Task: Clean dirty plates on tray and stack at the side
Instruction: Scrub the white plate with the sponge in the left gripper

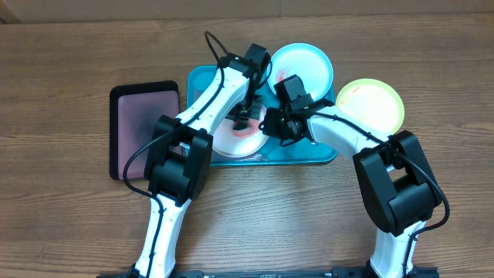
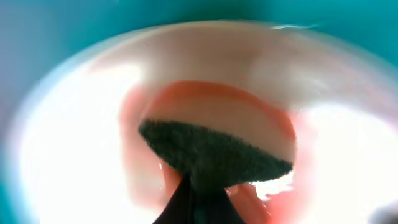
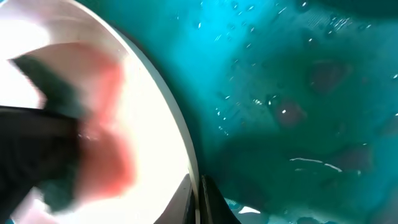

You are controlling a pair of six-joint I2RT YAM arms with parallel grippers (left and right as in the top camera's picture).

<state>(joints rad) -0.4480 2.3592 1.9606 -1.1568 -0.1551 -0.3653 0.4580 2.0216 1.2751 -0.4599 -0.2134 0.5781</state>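
Sponge (image 2: 214,155) gripped by left hand (image 1: 248,116) presses white plate (image 1: 230,140) (right hand (image 3: 199,202) pinches its rim) inside tray (image 1: 312,157).

the tray (image 1: 312,152) is blue-green. the white plate (image 1: 231,143) has red smears. the sponge (image 2: 214,155) is dark grey-green and speckled. the light blue plate (image 1: 309,66) has a red smear. the yellow-green plate (image 1: 378,104) has a pale middle. the small tray (image 1: 143,127) is black, pink inside. the bench (image 1: 62,54) is brown with wood lines.
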